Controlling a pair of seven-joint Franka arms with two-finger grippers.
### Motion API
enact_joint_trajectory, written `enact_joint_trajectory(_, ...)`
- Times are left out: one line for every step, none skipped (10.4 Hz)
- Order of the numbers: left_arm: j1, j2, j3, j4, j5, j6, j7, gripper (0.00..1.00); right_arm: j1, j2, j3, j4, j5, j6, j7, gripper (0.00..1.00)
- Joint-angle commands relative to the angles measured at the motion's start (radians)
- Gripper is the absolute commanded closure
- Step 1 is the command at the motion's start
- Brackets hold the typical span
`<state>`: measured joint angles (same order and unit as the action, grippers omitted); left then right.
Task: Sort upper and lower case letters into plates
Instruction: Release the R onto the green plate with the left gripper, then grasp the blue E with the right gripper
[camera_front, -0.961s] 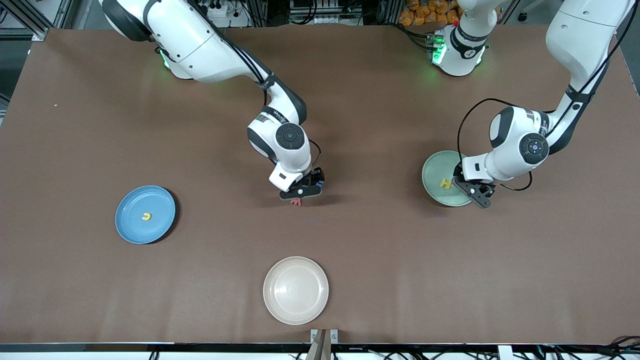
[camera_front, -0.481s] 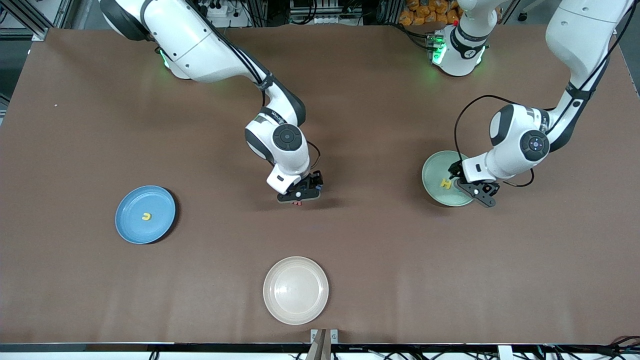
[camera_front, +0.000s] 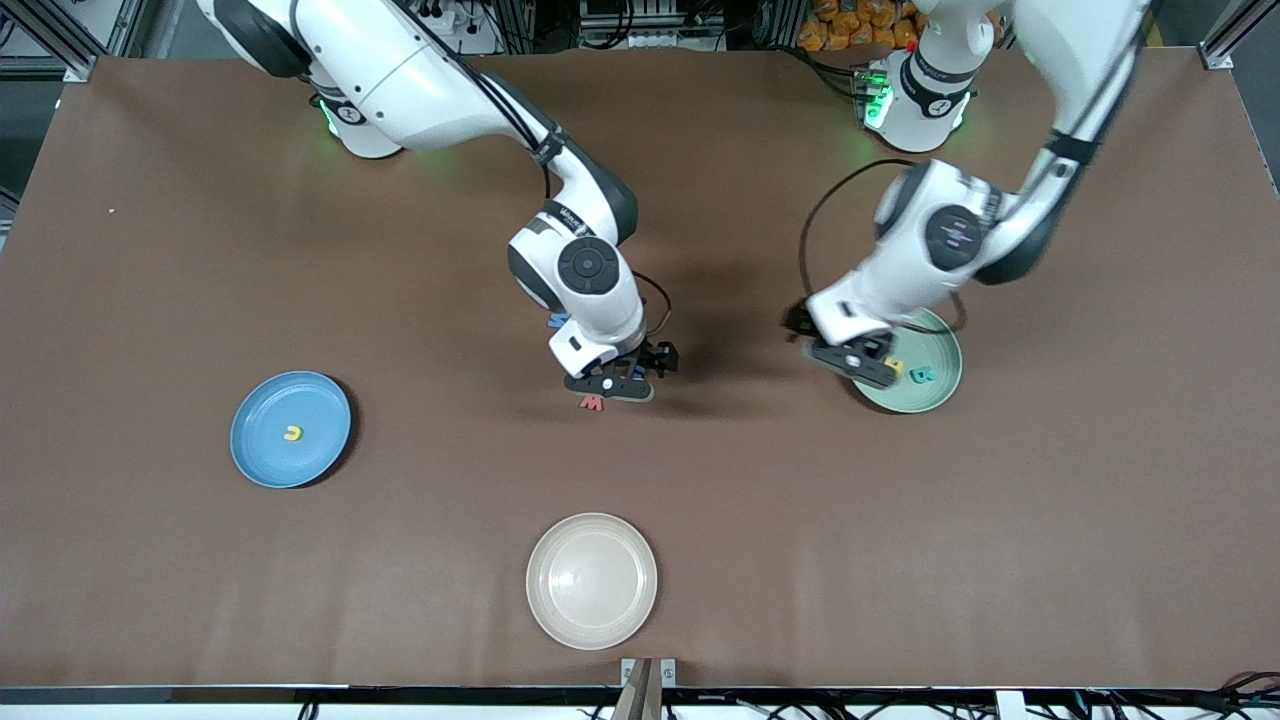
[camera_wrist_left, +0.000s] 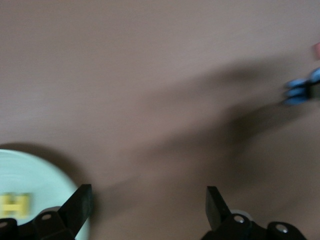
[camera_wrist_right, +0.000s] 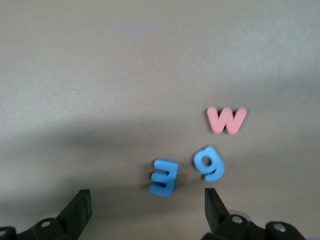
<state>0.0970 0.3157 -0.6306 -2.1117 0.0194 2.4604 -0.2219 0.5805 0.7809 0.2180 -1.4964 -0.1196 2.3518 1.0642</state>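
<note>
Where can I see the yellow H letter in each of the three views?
Front view: yellow H in the mint green plate, partly under the left claw.
Left wrist view: yellow H in that plate.
Right wrist view: not in it.
Shared landmark: the mint green plate.

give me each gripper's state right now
Left gripper: open, empty, over the mint green plate's edge.
Right gripper: open, empty, over the loose letters.

Three letters on bare table under the right gripper

Right gripper (camera_wrist_right: 145, 210): fingers spread wide, nothing held, over brown table (camera_wrist_right: 100, 65). Pink w (camera_wrist_right: 226, 120), blue g (camera_wrist_right: 209, 163) and blue E-shaped letter (camera_wrist_right: 164, 176) lie close together, not touching.
</note>
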Motion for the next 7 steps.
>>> enact_joint_trajectory(-0.051,0.039,0.006,0.081,-0.018,-0.012,-0.082,0.0,0.021,0.069,-0.029,0.067,0.023,-0.011,0.117,0.0)
enact_joint_trajectory(-0.045,0.039,0.006,0.082,-0.016,-0.014,-0.079,0.0,0.024,0.083,-0.037,0.067,0.02,-0.009,0.118,0.0)
enact_joint_trajectory(-0.04,0.036,0.006,0.076,-0.012,-0.018,-0.077,0.0,0.022,0.089,-0.043,0.067,0.02,-0.009,0.119,0.0)
enact_joint_trajectory(-0.037,0.036,0.009,0.073,-0.012,-0.021,-0.061,0.0,0.022,0.089,-0.046,0.067,0.021,-0.009,0.119,0.0)
enact_joint_trajectory(-0.037,0.037,0.011,0.072,-0.012,-0.021,-0.045,0.0,0.021,0.089,-0.052,0.068,0.035,-0.009,0.119,0.0)
enact_joint_trajectory(-0.037,0.037,0.011,0.072,-0.012,-0.021,-0.045,0.0,0.022,0.089,-0.055,0.07,0.067,-0.011,0.119,0.0)
enact_joint_trajectory(-0.037,0.039,0.011,0.072,-0.012,-0.023,-0.045,0.0,0.024,0.087,-0.057,0.073,0.08,-0.012,0.122,0.0)
